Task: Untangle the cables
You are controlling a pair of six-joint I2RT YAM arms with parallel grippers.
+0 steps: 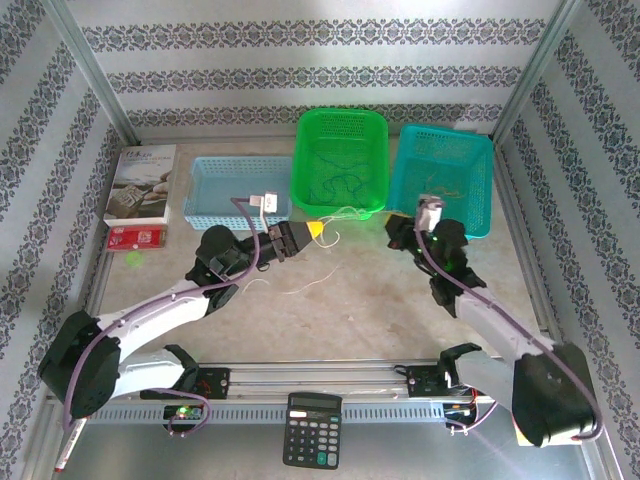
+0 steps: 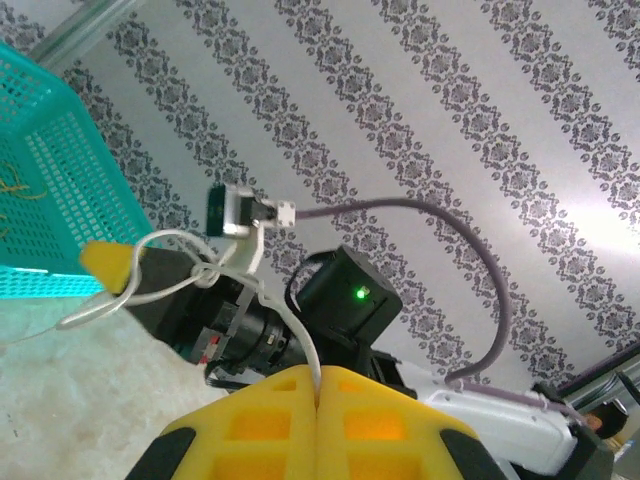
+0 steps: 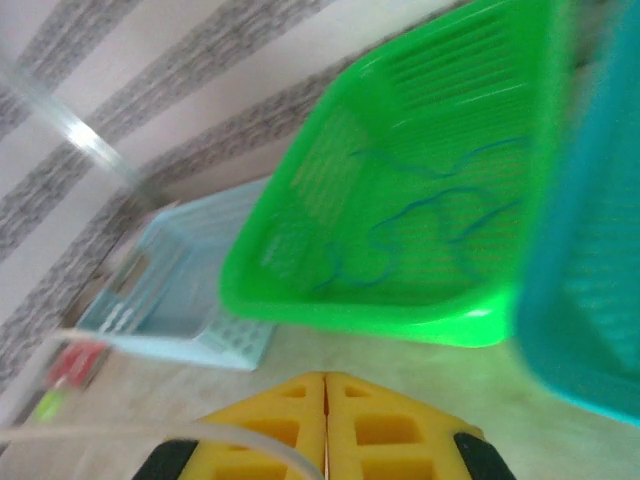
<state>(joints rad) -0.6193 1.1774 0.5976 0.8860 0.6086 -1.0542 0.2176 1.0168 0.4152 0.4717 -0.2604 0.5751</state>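
The green basket point(image 1: 303, 190) sits at the back middle of the table with dark blue wires point(image 1: 340, 185) lying in it. The teal basket point(image 1: 445, 131) is on its right and holds yellowish-tan wires point(image 1: 445, 192). The light-blue basket point(image 1: 240, 161) is on its left.

Both arms reach in toward the bare table in front of the green basket. The left gripper point(image 1: 314, 231) points right and the right gripper point(image 3: 325, 385) points left, so they face each other, near but apart.

The left gripper's jaws are closed flat on a white cable point(image 2: 290, 320), pinched where its yellow fingers meet. From there the cable runs away from the left gripper toward the right one, so its long axis lies across the table along the line between the two tips. Partway along it is a small knot point(image 2: 205, 270), which sits closer to the right gripper's yellow tip. Beyond the knot the strand loops by that tip and trails off.

The right gripper's jaws are also pressed together. A white strand crosses below its fingers, but I cannot tell whether it is actually caught between them. Pulling the knot open likely depends on that.

A further thin pale wire point(image 1: 300, 287) lies loose on the table, nearer the left arm.
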